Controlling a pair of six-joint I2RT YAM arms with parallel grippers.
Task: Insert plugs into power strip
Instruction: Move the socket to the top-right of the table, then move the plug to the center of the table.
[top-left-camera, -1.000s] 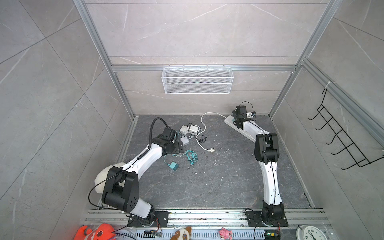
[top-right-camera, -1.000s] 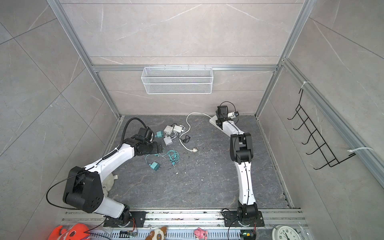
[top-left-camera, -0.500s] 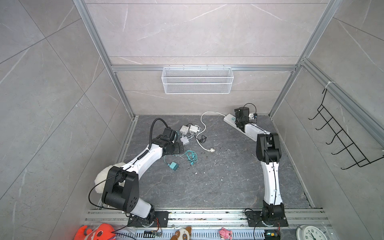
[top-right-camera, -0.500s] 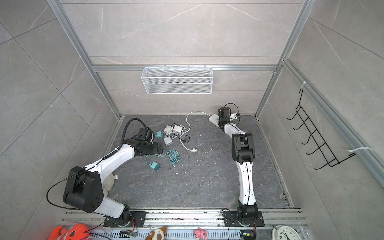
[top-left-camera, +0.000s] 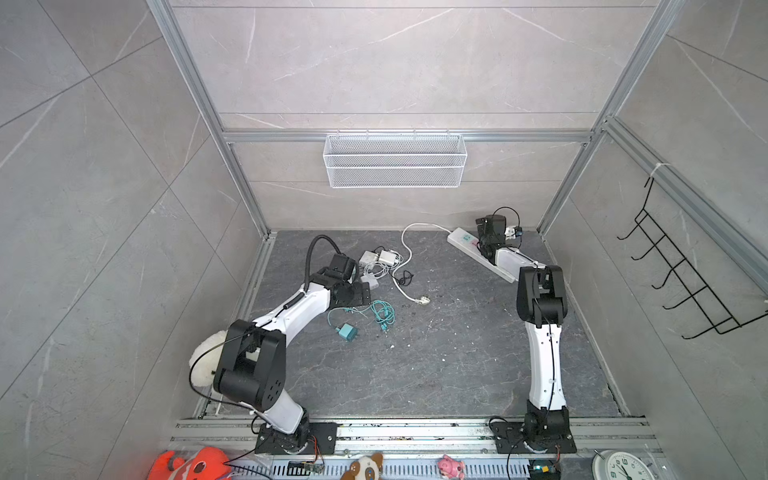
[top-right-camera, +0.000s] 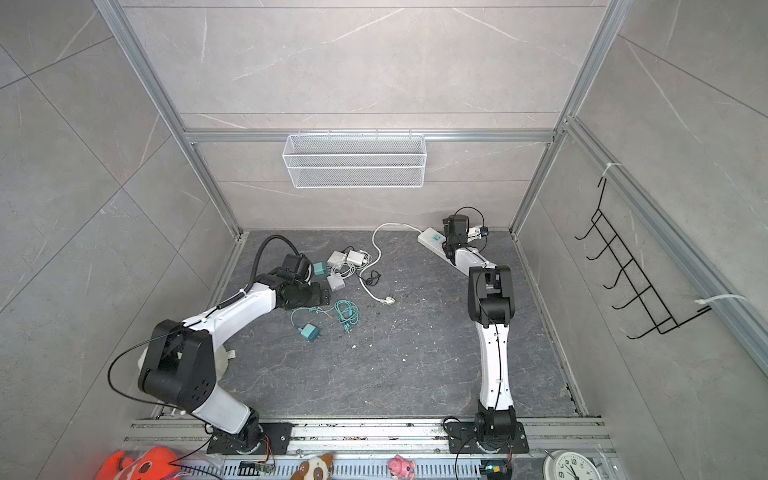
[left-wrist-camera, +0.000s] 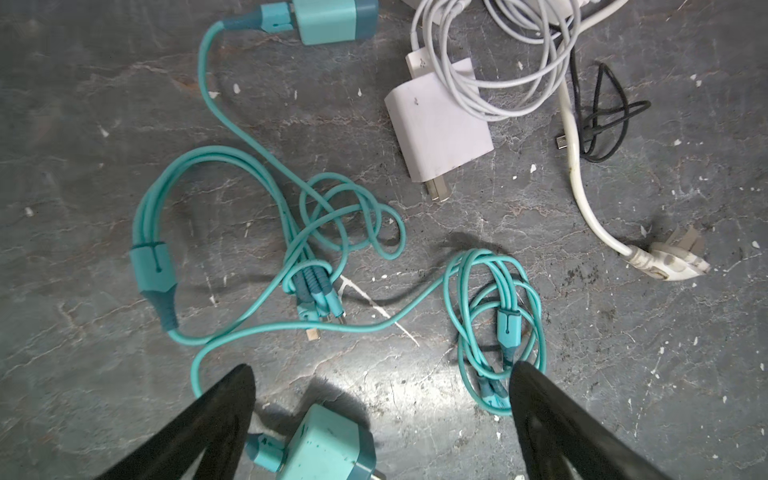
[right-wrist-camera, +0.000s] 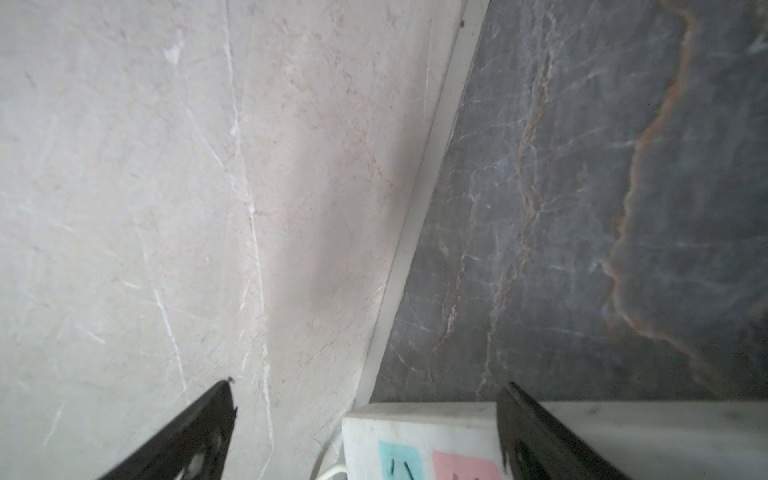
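The white power strip (top-left-camera: 465, 242) (top-right-camera: 432, 239) lies at the back right by the wall. Its teal and pink sockets show in the right wrist view, power strip (right-wrist-camera: 419, 432). My right gripper (right-wrist-camera: 370, 386) hangs over that end, open, touching nothing. Plugs lie at the left. One teal plug (left-wrist-camera: 328, 446) (top-left-camera: 346, 332) rests on the floor below my open left gripper (left-wrist-camera: 382, 368) (top-left-camera: 365, 296), apart from both fingers. A second teal plug (left-wrist-camera: 332, 18) (top-right-camera: 319, 268) and a white plug (left-wrist-camera: 438, 129) lie further back, with two more white plugs (top-left-camera: 380, 257) beyond.
Teal cable coils (left-wrist-camera: 496, 328) and white cable loops (left-wrist-camera: 498, 62) tangle around the plugs. The strip's thick white cord ends in a pronged plug (left-wrist-camera: 673, 264). A wire basket (top-left-camera: 395, 160) hangs on the back wall, and a black hook rack (top-left-camera: 685, 282) on the right wall.
The right arm's elbow has shifted slightly to the right, with its gripper staying over the strip's end. The left arm's elbow has shifted slightly inward, with its gripper staying over nearly the same spot.
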